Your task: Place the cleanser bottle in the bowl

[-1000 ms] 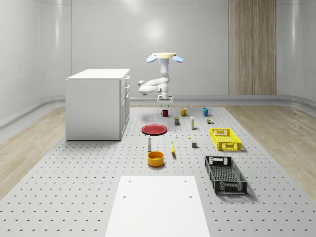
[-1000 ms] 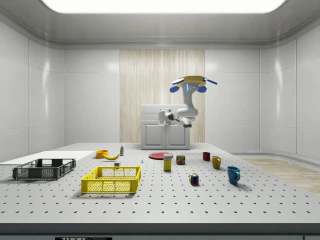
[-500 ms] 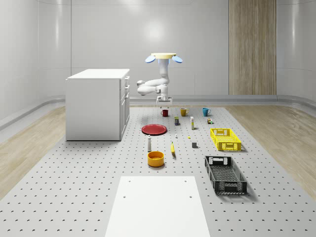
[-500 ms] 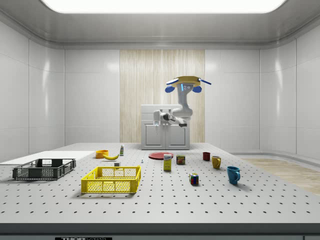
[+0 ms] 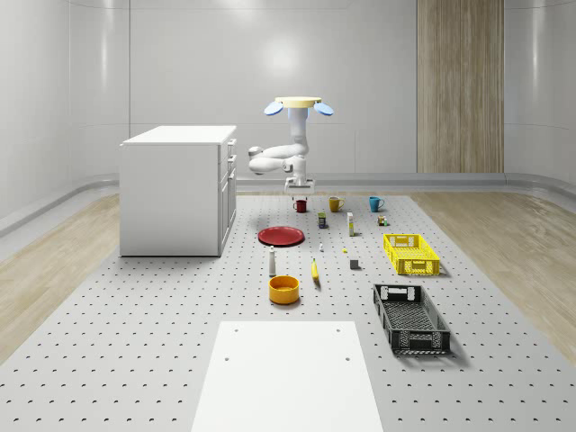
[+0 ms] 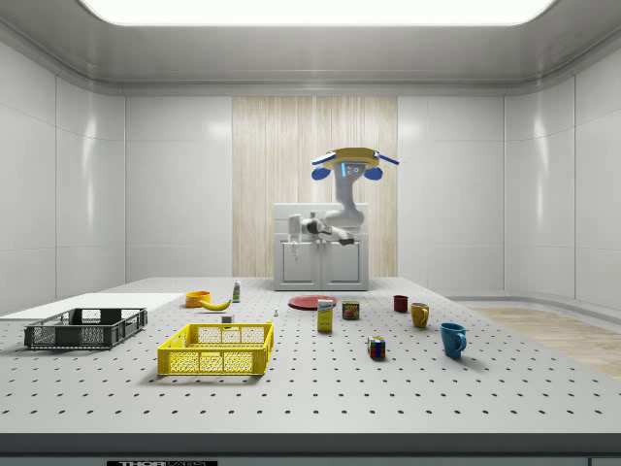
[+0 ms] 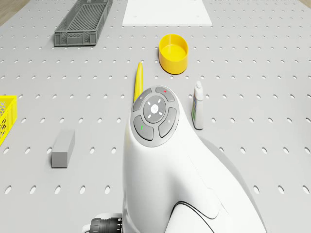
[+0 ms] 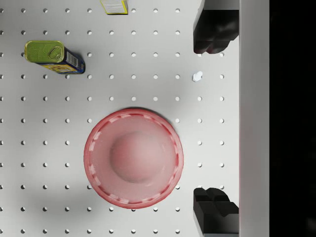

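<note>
The cleanser bottle [image 5: 272, 262] stands upright on the desk [image 5: 135, 342], just beside the orange bowl [image 5: 283, 289] and a little farther from the whole-scene camera than it. In the drone view I see the same pair, the bottle [image 7: 198, 105] near the yellow-looking bowl [image 7: 173, 53], with the banana [image 7: 138, 80] lying alongside them.

My hand [image 5: 298, 186] hangs well apart from the bottle, high over the red plate [image 5: 281, 236] and back toward the mugs. The wrist view has the plate [image 8: 133, 158] straight below, and the two dark fingers [image 8: 215, 29] stand wide apart with nothing between them. The drone [image 5: 298, 103] hovers above that far end of the desk, beside the white cabinet [image 5: 175, 189].

So I judge this as the approach, with no grasp made yet. To do it well, I want the drone carried over the bottle before lowering, the open fingers set either side of the narrow body, low enough that it doesn't tip, then a short lift across to the bowl.

Containers now: the bowl looks empty. The yellow crate [image 5: 410, 253] and the black crate [image 5: 410, 317] both show bare mesh floors, nothing inside. The red mug [image 5: 301, 205], the yellow mug [image 5: 335, 203] and the blue mug [image 5: 375, 203] sit in a row, contents too small to tell.
</note>
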Controlling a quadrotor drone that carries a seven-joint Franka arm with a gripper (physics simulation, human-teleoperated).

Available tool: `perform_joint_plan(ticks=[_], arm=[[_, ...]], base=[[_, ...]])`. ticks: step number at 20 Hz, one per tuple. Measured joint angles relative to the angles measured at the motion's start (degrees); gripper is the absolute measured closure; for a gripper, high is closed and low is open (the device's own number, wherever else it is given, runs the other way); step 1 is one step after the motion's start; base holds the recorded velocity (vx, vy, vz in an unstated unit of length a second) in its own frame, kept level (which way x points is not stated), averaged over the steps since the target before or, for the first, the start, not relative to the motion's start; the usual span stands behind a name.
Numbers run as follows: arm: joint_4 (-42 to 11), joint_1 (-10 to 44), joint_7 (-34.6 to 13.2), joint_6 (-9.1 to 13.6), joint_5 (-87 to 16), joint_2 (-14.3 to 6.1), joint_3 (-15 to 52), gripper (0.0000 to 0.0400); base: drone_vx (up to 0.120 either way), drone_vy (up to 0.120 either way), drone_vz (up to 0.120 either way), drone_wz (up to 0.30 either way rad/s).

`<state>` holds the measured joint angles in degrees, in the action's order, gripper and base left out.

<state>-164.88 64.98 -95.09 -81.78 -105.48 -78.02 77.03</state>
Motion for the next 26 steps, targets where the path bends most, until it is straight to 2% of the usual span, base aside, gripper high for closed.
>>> perform_joint_plan(ticks=[12, 15, 21, 26], arm=[[0.1, 0.5, -0.4, -1.9, 0.9, -2.0, 0.4, 0.0000], [0.1, 0.6, -0.5, -2.3, 1.1, -2.5, 0.5, 0.0000], [0.2, 0.8, -0.7, -3.1, 1.5, -3.4, 0.6, 0.0000], [0.2, 1.0, -0.8, -3.8, 1.8, -4.0, 0.8, 0.0000]], base=[[0.120, 0.000, 0.000, 0.000], [0.120, -0.093, 0.000, 0.000], [0.120, 0.000, 0.000, 0.000], [0.120, 0.000, -0.112, 0.000]])
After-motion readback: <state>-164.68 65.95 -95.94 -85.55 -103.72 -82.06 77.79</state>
